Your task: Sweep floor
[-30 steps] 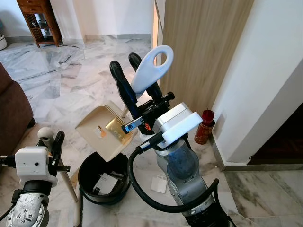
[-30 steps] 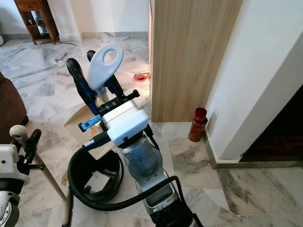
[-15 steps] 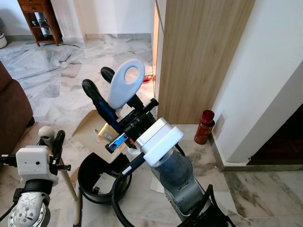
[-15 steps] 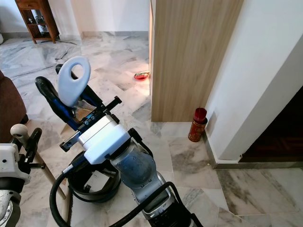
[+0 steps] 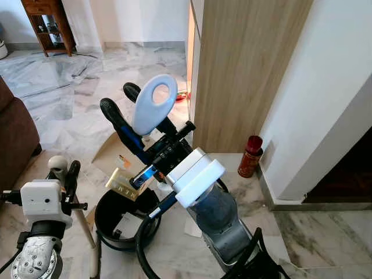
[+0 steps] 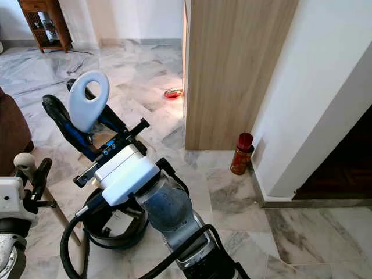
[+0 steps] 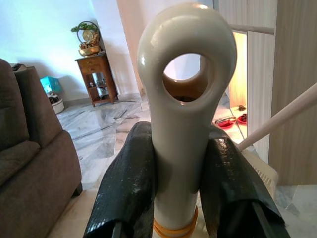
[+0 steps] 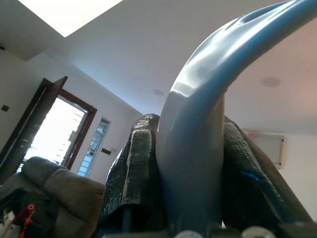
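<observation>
My right gripper [image 5: 141, 123] is shut on the pale blue loop handle [image 5: 154, 104] of a beige dustpan [image 5: 110, 154], held tilted above a black bin [image 5: 110, 224]. A flat gold piece [image 5: 121, 183] sits at the pan's low edge, just over the bin's rim. White paper lies inside the bin. Low on the left, my left gripper [image 5: 63, 174] is shut on the cream broom handle [image 5: 56, 164], and its pale stick [image 5: 87, 232] runs down to the floor. The left wrist view shows the cream handle squeezed between both black fingers [image 7: 131, 183]. The blue handle [image 8: 198, 148] shows the same way in the right wrist view.
A wood-panelled cabinet side [image 5: 250, 64] and a white wall stand close on the right, with a red can [image 5: 251, 156] at their foot. A brown sofa [image 5: 14, 133] is on the left. A dark wooden shelf [image 5: 49, 23] stands far back. A red dish [image 6: 172, 93] lies on the marble floor.
My right arm swung left, tipping the dustpan over the bin. The gold piece slid from the middle of the pan to its low edge. The left arm stayed put.
</observation>
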You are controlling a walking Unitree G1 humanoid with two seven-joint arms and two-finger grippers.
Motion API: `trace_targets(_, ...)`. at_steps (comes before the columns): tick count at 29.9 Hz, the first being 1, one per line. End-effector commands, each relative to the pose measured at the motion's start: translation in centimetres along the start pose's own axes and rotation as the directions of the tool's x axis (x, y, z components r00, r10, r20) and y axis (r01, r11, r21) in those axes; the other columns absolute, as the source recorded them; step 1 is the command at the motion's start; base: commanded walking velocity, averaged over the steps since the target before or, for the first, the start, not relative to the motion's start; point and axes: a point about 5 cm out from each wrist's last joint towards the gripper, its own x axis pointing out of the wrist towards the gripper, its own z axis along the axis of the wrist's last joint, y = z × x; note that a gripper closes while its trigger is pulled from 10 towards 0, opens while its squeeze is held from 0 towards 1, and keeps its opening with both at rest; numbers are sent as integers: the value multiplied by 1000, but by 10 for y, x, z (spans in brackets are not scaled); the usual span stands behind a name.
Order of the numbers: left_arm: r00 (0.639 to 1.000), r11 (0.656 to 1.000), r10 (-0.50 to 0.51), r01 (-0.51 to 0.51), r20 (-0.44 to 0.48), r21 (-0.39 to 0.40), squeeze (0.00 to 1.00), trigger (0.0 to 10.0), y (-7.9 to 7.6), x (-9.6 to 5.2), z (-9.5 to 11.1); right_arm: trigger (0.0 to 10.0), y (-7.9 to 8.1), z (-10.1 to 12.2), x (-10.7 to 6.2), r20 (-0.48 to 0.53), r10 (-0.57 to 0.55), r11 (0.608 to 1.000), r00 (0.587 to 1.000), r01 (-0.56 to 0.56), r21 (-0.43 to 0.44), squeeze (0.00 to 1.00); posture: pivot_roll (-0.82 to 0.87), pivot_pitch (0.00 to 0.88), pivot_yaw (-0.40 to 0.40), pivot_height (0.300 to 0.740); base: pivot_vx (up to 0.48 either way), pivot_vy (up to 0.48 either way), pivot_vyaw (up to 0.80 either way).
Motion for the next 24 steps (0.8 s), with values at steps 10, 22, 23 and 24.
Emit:
trace_targets(10,998,1000,-13,13,57,2,0,10000,-4,4,8,10000,-11,7,4,62,-38,995,997,43,-92,0,178,42,-3,740,0,0,0)
trace_targets(22,998,999,-37,38,47,-17,0,10000,-10,4,6,10000,-80,-34,-40,-184,-156,895,970,60,-441,0,164,43,1,740,0,0,0)
trace_targets(23,998,999,-38,39,46,-19,0,10000,-10,4,6,10000,-85,-37,-46,-204,-163,886,965,52,-461,0,164,43,1,740,0,0,0)
trace_targets(24,998,999,-40,41,45,-21,0,10000,-10,4,6,10000,-90,-39,-51,-225,-174,876,959,47,-480,0,158,45,5,740,0,0,0)
